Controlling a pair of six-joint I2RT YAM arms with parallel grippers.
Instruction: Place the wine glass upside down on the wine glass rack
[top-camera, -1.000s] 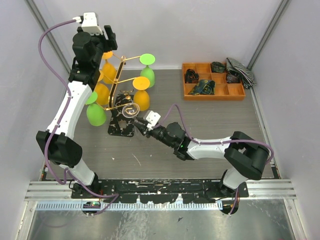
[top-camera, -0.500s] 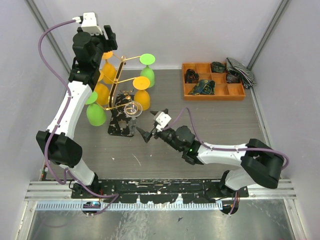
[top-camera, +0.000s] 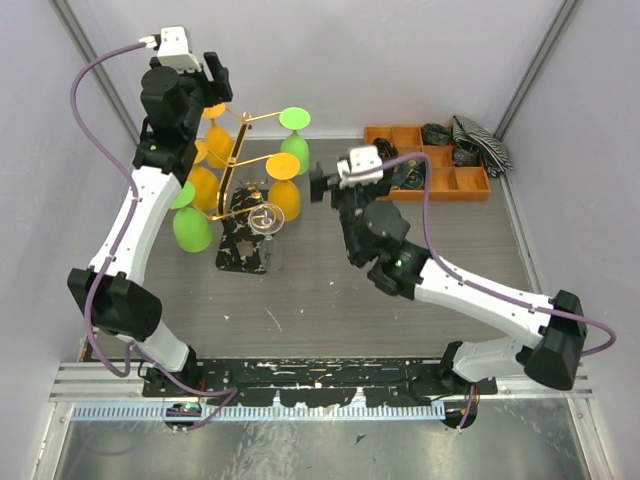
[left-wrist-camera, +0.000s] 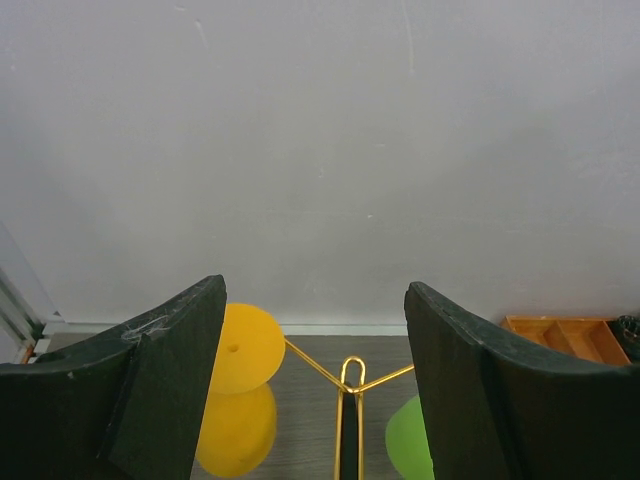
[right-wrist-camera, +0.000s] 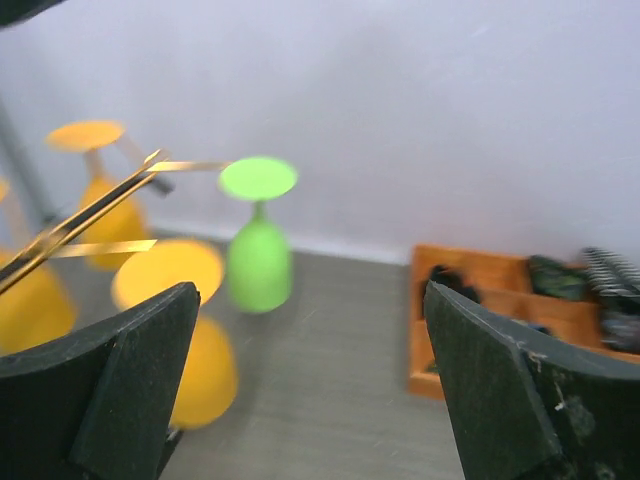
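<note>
The clear wine glass (top-camera: 265, 218) hangs upside down on a low front arm of the gold wire wine glass rack (top-camera: 240, 160), above its black marbled base (top-camera: 240, 255). Nothing grips it. My right gripper (top-camera: 325, 185) is raised to the right of the rack, well apart from the glass, and stands open and empty (right-wrist-camera: 310, 300). High over the rack's back end, my left gripper (top-camera: 215, 85) is also open and empty (left-wrist-camera: 314, 300), facing level toward the back wall.
Coloured glasses hang upside down on the rack: green (top-camera: 295, 150), orange (top-camera: 285, 198), green (top-camera: 190, 228), yellow (top-camera: 207, 185). An orange wooden tray (top-camera: 425, 180) with dark items sits at the back right, a striped cloth (top-camera: 485, 140) beside it.
My right gripper opened, let go of the clear glass at the rack, then pulled back to the right and rose. The glass stays hanging. The left arm hardly moved.
</note>
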